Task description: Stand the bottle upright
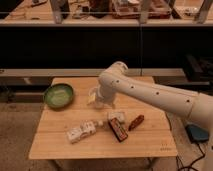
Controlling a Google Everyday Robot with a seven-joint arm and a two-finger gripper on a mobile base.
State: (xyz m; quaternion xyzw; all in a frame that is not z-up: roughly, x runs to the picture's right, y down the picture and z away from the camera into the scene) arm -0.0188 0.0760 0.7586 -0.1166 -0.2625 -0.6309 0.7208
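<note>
Approach is your step now: the gripper [97, 100] hangs mid-frame above the worktop [55, 145], fingers wide and empty, so bring it lower left onto the lying bottle [81, 131].

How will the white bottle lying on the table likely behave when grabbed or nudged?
Lying on its side, the bottle looks round, so a nudge would probably roll it. It is small and looks plastic, so it is likely light and possibly slippery. The gripper hovers open beyond it, mid-table.

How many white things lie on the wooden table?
2. The elongated white plastic bottle lies front-centre; the small white squarish packet lies to its right. The gripper hangs behind them and may hide more.
</note>
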